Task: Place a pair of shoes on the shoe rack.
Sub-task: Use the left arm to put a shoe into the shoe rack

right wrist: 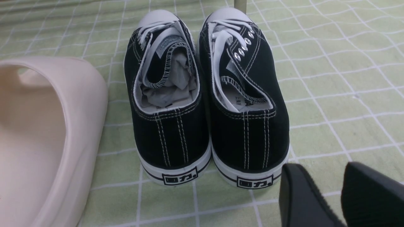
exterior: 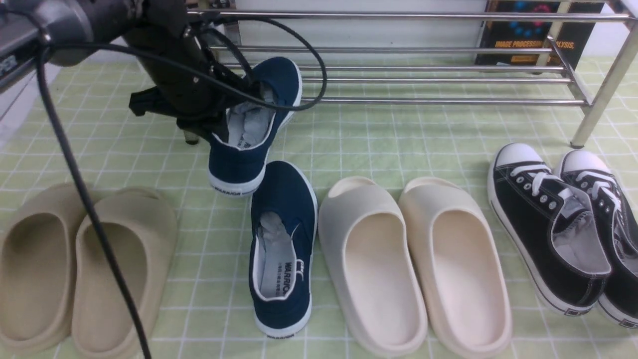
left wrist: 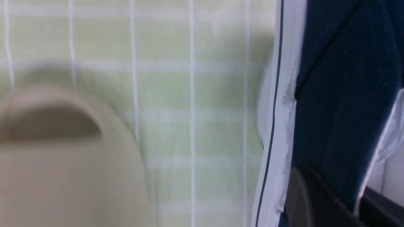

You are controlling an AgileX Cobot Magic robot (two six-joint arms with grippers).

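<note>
One navy slip-on shoe hangs tilted above the mat, toe pointing at the low steel shoe rack. My left gripper is shut on its side wall by the opening. The left wrist view shows the fingers on either side of the navy canvas. The other navy slip-on lies flat on the checked mat just in front, its "WARRIOR" insole showing. My right gripper shows only in the right wrist view, empty, with a small gap between the fingers, low by the heels of the black sneakers.
Beige slides lie at the front left. Cream slides lie at the centre. Black lace-up sneakers lie at the right, near the rack's front leg. A dark box stands behind the rack. My left arm's cable hangs over the beige slides.
</note>
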